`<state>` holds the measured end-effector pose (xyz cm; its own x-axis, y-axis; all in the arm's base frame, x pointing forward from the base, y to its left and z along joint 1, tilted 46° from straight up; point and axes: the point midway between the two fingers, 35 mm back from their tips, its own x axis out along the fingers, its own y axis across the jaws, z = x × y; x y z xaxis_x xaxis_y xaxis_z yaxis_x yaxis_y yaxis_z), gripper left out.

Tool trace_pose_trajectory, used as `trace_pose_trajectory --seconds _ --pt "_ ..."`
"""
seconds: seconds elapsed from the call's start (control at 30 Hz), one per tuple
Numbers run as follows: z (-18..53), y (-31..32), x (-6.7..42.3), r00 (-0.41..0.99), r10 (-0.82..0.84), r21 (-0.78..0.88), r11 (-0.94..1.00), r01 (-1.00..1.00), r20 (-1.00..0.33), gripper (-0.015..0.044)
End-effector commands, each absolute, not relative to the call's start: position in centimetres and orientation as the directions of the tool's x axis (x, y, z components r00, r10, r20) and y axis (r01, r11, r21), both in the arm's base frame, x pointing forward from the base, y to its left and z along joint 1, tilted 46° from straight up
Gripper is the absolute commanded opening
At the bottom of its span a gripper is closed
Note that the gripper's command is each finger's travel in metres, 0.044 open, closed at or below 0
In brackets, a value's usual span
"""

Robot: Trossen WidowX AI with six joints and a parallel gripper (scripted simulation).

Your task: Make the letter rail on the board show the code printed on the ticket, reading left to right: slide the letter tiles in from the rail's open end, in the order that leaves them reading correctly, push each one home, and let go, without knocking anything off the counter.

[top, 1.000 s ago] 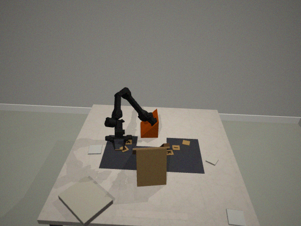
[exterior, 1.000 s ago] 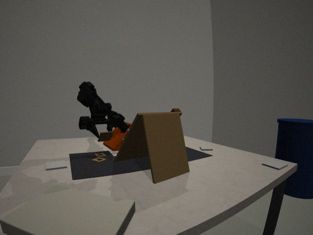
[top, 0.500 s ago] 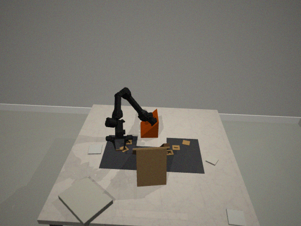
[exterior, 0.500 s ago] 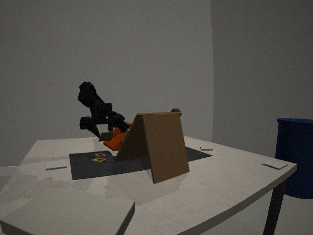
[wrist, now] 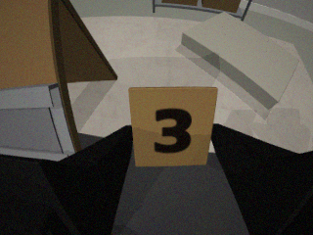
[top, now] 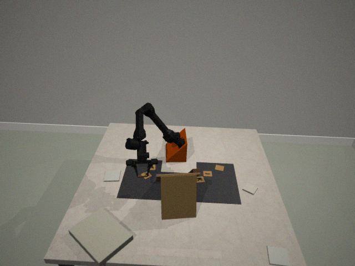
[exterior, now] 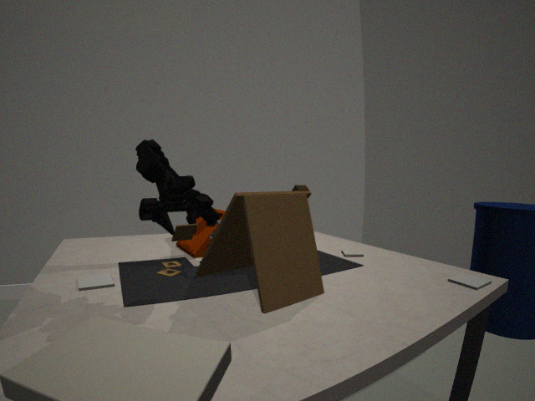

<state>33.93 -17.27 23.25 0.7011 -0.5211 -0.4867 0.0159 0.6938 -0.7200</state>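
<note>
My gripper (top: 142,167) (exterior: 180,230) (wrist: 172,131) is shut on a tan letter tile marked "3" (wrist: 172,124) (exterior: 185,231). It holds the tile a little above the left part of the dark mat (top: 134,189) (exterior: 146,286). The brown tent-shaped board (top: 178,195) (exterior: 281,246) (wrist: 26,20) stands on the mat to the right of the gripper in the top view; its rail side faces away from the top and exterior views. Two loose tiles (top: 145,175) (exterior: 169,267) lie on the mat under the gripper. Tiles "I" (top: 207,173) and "K" (top: 199,179) and a plain-looking one (top: 219,167) lie right of the board. An orange wedge stand (top: 176,148) (exterior: 193,245) is behind.
A pale flat slab (top: 100,234) (exterior: 108,362) (wrist: 242,59) lies at the table's front left corner. Small white cards (top: 112,175) (top: 249,189) (top: 277,255) lie around the mat. A blue bin (exterior: 503,267) stands beside the table.
</note>
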Motion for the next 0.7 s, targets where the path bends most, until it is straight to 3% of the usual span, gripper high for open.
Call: trace_pose_trajectory --seconds 0.0,0.67 --pt "23.17 -17.13 33.86 0.701 -0.523 -0.719 0.695 0.023 -0.484 0.0" --pt "22.4 -16.47 33.92 0.701 -0.523 -0.718 0.695 0.022 -0.484 0.0"
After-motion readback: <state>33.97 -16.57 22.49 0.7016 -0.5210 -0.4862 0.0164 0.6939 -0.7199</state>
